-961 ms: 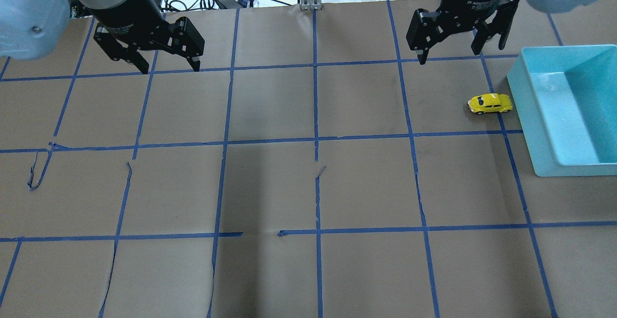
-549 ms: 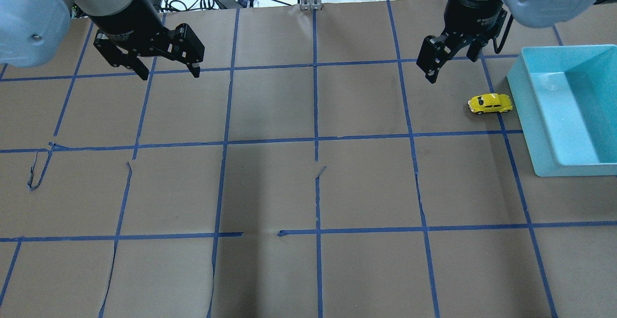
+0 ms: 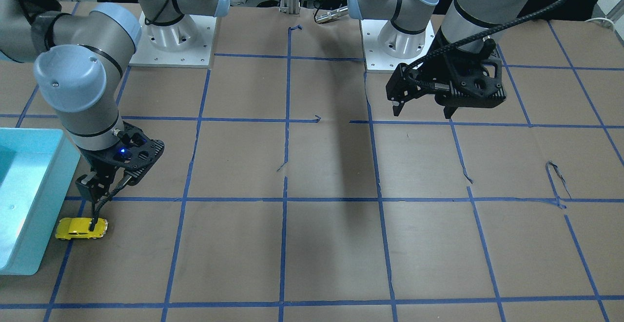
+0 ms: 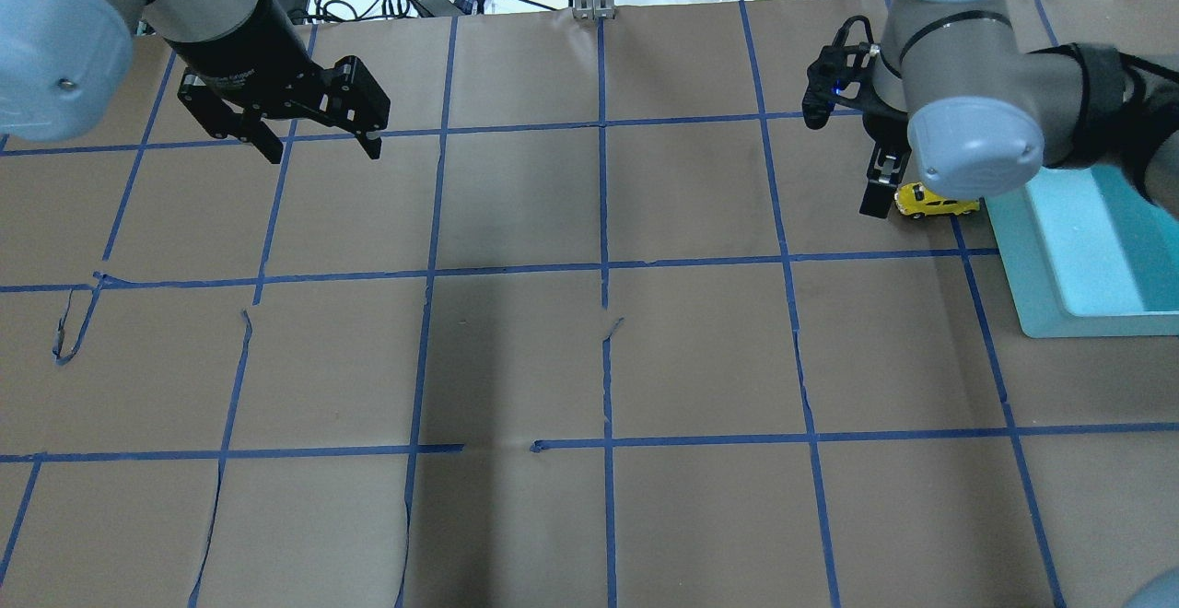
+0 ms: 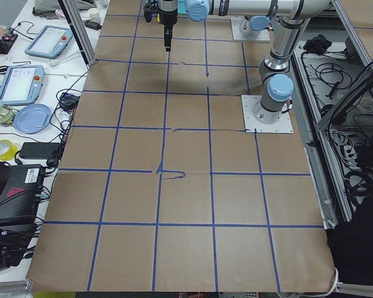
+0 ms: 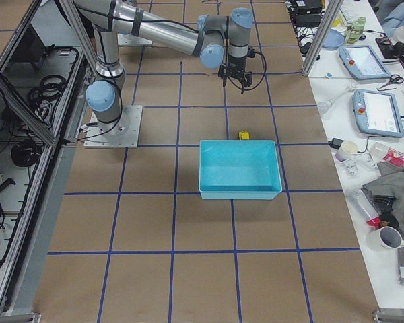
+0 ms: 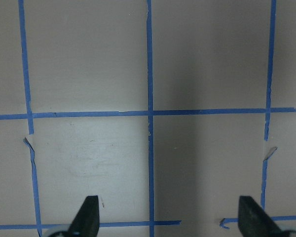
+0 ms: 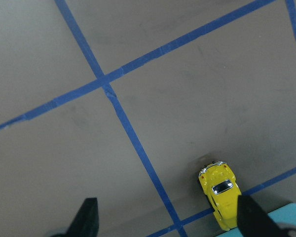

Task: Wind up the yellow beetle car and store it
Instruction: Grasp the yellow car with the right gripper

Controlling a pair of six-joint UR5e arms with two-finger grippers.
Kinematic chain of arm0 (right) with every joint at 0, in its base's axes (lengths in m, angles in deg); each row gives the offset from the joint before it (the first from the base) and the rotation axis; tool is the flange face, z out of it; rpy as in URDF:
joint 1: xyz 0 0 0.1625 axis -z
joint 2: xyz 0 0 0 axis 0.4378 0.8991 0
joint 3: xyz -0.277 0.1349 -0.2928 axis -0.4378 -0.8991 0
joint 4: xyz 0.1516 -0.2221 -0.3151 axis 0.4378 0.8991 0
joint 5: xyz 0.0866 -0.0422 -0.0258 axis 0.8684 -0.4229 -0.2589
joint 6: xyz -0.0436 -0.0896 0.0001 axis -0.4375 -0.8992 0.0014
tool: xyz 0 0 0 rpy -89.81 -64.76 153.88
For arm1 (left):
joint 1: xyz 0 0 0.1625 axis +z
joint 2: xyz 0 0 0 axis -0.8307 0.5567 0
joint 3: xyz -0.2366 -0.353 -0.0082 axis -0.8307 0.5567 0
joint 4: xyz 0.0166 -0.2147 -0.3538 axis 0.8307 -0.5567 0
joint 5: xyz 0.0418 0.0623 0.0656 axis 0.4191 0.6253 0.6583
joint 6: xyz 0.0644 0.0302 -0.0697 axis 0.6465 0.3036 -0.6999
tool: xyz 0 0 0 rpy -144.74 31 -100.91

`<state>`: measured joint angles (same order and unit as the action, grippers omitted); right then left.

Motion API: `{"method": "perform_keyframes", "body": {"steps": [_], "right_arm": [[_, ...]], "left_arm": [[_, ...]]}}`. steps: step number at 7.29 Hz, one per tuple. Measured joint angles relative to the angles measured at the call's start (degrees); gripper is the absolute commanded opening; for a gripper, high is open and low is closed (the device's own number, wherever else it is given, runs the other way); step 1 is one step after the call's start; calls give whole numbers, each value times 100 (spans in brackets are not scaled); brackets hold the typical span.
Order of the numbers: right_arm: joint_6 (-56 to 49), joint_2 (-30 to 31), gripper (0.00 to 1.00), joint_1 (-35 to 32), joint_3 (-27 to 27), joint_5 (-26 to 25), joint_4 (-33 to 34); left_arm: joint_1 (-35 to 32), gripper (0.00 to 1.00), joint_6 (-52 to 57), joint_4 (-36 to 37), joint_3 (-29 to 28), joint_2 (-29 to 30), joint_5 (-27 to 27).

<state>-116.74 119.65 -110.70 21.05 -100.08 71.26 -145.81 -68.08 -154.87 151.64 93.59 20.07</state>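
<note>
Teal bin beside yellow beetle car.

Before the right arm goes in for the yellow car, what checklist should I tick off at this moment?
1. The yellow beetle car sits upright on its wheels: ok.
2. The right end effector is open: ok.
3. Car centred between its fingers: not ok; the right wrist view shows it off toward one finger.
4. Finger room between the car and the teal bin: cannot tell.
5. The left end effector is open and far from the car: ok.
</note>
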Motion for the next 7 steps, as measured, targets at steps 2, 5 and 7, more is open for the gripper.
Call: {"method": "perform_keyframes", "body": {"steps": [2, 5, 7], "right_arm": [[-1861, -432, 95, 450, 223, -169, 775], [-3333, -1274, 89, 629, -130, -551, 1579], [-3485, -1586, 81, 642, -305, -629, 1717]], "left_arm": [[1, 100, 0, 1, 92, -45, 8], [-1, 100, -21, 17, 170, -55, 5], [2, 100, -28, 29, 268, -82, 7]]}}
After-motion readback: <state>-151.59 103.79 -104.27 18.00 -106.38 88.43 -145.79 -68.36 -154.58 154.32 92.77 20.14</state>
